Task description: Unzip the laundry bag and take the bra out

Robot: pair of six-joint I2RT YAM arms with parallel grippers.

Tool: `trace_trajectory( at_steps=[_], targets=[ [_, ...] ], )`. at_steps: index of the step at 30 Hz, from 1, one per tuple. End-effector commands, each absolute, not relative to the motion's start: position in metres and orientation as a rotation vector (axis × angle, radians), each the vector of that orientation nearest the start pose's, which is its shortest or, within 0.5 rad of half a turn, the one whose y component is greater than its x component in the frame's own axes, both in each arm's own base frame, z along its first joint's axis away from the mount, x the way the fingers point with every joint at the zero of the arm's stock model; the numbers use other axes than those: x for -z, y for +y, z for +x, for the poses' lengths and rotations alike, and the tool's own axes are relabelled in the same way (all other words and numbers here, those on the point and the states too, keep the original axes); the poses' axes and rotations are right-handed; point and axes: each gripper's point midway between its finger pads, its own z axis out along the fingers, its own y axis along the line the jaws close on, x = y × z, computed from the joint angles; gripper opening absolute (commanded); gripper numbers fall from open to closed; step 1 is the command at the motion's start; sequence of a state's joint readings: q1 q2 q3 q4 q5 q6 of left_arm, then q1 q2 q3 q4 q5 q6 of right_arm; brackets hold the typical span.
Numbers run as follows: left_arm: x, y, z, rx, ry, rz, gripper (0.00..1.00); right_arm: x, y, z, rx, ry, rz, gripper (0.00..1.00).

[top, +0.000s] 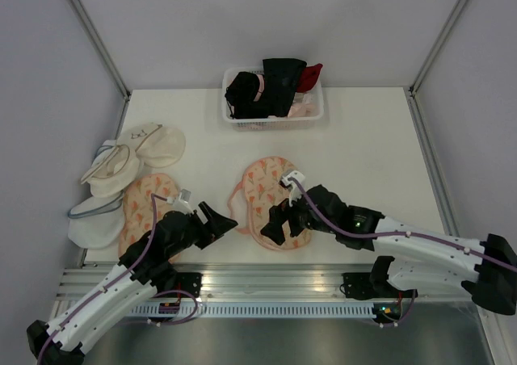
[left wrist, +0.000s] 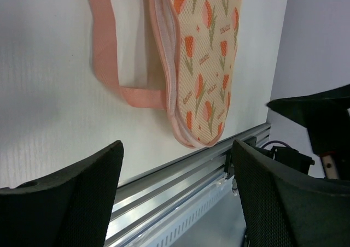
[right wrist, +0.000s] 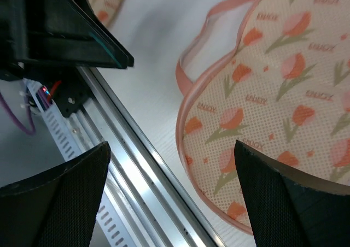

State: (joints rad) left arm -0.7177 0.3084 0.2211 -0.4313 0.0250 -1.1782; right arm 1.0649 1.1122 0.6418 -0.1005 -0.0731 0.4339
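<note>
The laundry bag (top: 271, 189), a flat peach pouch with an orange-and-green flower print and pink edging, lies mid-table. It also shows in the left wrist view (left wrist: 208, 66) and the right wrist view (right wrist: 273, 116). A pink loop (left wrist: 104, 56) trails from its left side. My right gripper (top: 273, 222) hangs open over the bag's near end, nothing between its fingers (right wrist: 172, 198). Just left of the bag, my left gripper (top: 222, 220) is open and empty above the table's front rail (left wrist: 175, 192). A black bra (top: 242, 92) with a pale pink strap lies in the basket.
The white basket (top: 273, 121) stands at the back with black, red and pink garments. A second printed pouch (top: 145, 207) and plain cream domed pouches (top: 121, 167) sit at the left. An aluminium rail (top: 275, 280) runs along the near edge.
</note>
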Motion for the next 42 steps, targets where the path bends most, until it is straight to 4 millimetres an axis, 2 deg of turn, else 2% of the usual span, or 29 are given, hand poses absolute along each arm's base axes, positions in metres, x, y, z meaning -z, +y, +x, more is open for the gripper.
trace_trajectory(
  at_steps=[1, 3, 5, 6, 8, 9, 12, 14, 15, 17, 18, 25, 30, 33, 39, 42],
  targets=[
    [-0.112, -0.19, 0.148, 1.167, 2.185, -0.435, 0.86, -0.172, 0.289, 0.146, -0.861, 2.102, -0.637, 0.98],
    [-0.117, -0.195, 0.146, 1.195, 2.179, -0.378, 0.9, -0.191, 0.277, 0.147, -0.862, 2.054, -0.575, 0.98],
    [-0.128, -0.202, 0.148, 1.229, 2.133, -0.286, 1.0, -0.196, 0.264, 0.148, -0.837, 2.046, -0.525, 0.98],
    [-0.133, -0.205, 0.147, 1.248, 2.111, -0.245, 1.0, -0.208, 0.254, 0.152, -0.825, 2.007, -0.473, 0.98],
    [-0.149, -0.212, 0.145, 1.293, 2.054, -0.135, 1.0, -0.214, 0.243, 0.152, -0.809, 1.992, -0.444, 0.98],
    [-0.157, -0.215, 0.143, 1.314, 2.034, -0.092, 1.0, -0.222, 0.238, 0.15, -0.827, 1.966, -0.428, 0.98],
    [-0.181, -0.219, 0.14, 1.331, 1.964, 0.03, 1.0, -0.234, 0.232, 0.147, -0.851, 1.94, -0.416, 0.98],
    [-0.191, -0.222, 0.139, 1.327, 1.938, 0.096, 1.0, -0.241, 0.23, 0.146, -0.855, 1.929, -0.416, 0.98],
    [-0.202, -0.224, 0.136, 1.348, 1.911, 0.13, 1.0, -0.244, 0.23, 0.146, -0.86, 1.922, -0.41, 0.98],
    [-0.209, -0.228, 0.135, 1.355, 1.898, 0.186, 1.0, -0.25, 0.23, 0.144, -0.879, 1.908, -0.411, 0.98],
    [-0.218, -0.231, 0.132, 1.376, 1.879, 0.221, 1.0, -0.253, 0.23, 0.143, -0.889, 1.896, -0.413, 0.98],
    [-0.237, -0.236, 0.128, 1.385, 1.828, 0.322, 1.0, -0.28, 0.235, 0.137, -0.993, 1.798, -0.403, 0.98],
    [-0.248, -0.237, 0.129, 1.379, 1.795, 0.352, 1.0, -0.279, 0.241, 0.138, -1.001, 1.805, -0.412, 0.98],
    [-0.247, -0.24, 0.133, 1.373, 1.782, 0.362, 1.0, -0.276, 0.238, 0.139, -0.982, 1.836, -0.396, 0.98],
    [-0.248, -0.245, 0.13, 1.4, 1.788, 0.397, 1.0, -0.291, 0.228, 0.132, -1.042, 1.753, -0.372, 0.98],
    [-0.249, -0.242, 0.129, 1.402, 1.777, 0.372, 1.0, -0.289, 0.229, 0.128, -1.049, 1.771, -0.397, 0.98]
  ],
)
